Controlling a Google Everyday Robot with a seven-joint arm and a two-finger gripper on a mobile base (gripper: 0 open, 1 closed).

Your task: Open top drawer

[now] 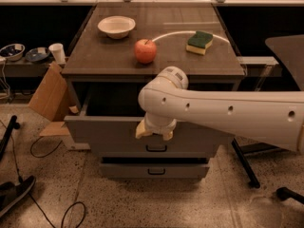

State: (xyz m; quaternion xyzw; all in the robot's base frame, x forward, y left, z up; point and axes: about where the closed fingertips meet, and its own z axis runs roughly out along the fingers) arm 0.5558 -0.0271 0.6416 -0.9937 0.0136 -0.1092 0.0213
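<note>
- The top drawer [109, 133], a wide flat grey front on a deep grey box, stands partly out from the cabinet beneath the brown wooden worktop [104, 61]. Its dark inside shows between the front and the worktop's edge.
- The cream-coloured end effector [154, 130] hangs from a thick white robot arm [228, 110] that reaches in from the right. It sits against the upper middle of the top drawer's front.
- Whether the end effector is closed, spread, or gripping anything cannot be told, and the drawer's handle is hidden behind it.
- A narrower grey drawer front [123, 171] with a small dark bar handle sits lowest on the cabinet, set further back than the top drawer.
- 3 things rest on the worktop, well apart from one another:
  - a round white bowl [116, 26] at the back left
  - a red apple [145, 51] near the middle
  - a green-and-yellow sponge [199, 42] to the right
- A brown cardboard piece [47, 94] leans beside the cabinet's left side.
</note>
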